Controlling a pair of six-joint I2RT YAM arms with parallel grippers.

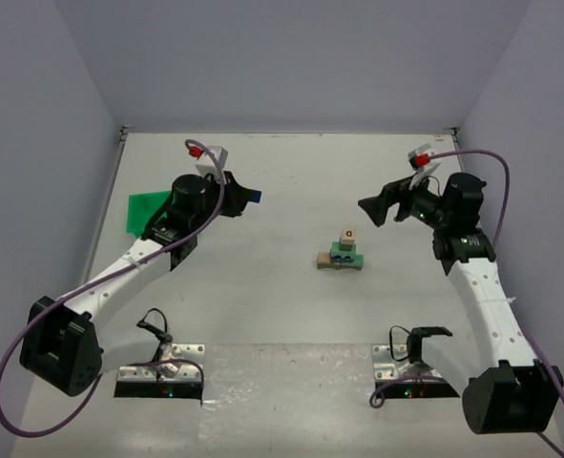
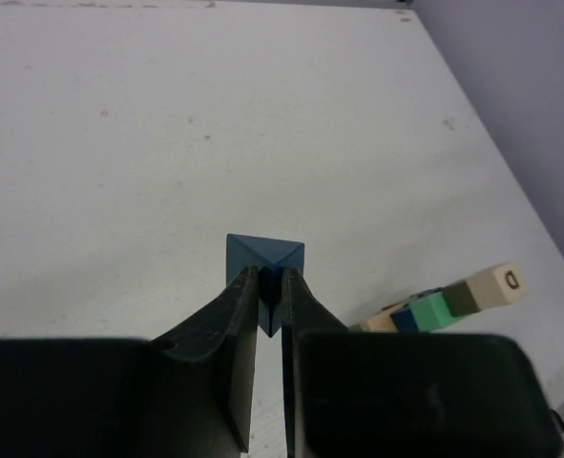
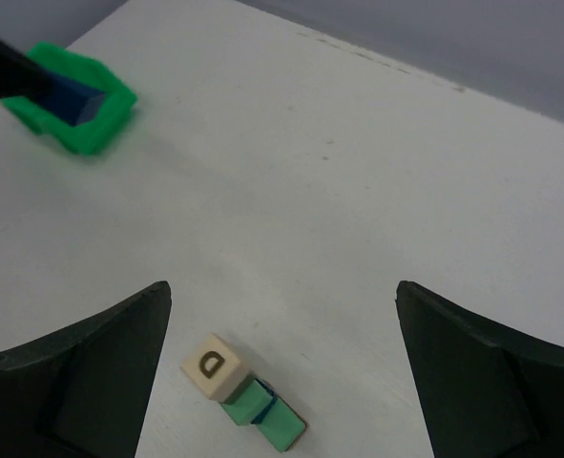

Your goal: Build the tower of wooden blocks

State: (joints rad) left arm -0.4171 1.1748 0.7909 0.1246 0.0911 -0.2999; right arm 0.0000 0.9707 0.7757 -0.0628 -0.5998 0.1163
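Right now the build is partly done, with at least one piece yet to land. Far to the left of the wood block tower (image 1: pixel 342 254) sits the green plastic bin (image 1: pixel 143 212). Between bin and tower, and well apart from the tower, hangs the left gripper (image 2: pixel 270 286). Its fingers are pinched together on a blue triangular block (image 2: pixel 265 256), which is carried above the white table (image 1: pixel 262 315) with a flat side facing out past the fingertips.

The tower itself stands right of that, near the middle of the table. It has a tan bar at the base, a green block on that with blue showing against it, and a cream letter cube (image 3: pixel 208 365) on top. It looks upright and tidy in the overhead view, small and narrow at the top.

To the right of the tower and a little beyond it, the right gripper (image 3: pixel 282 291) hovers with its fingers spread wide, holding nothing.

By the look of it, what remains is carrying the blue block across and setting it onto the stack. The cube's small top face leaves little room for error.
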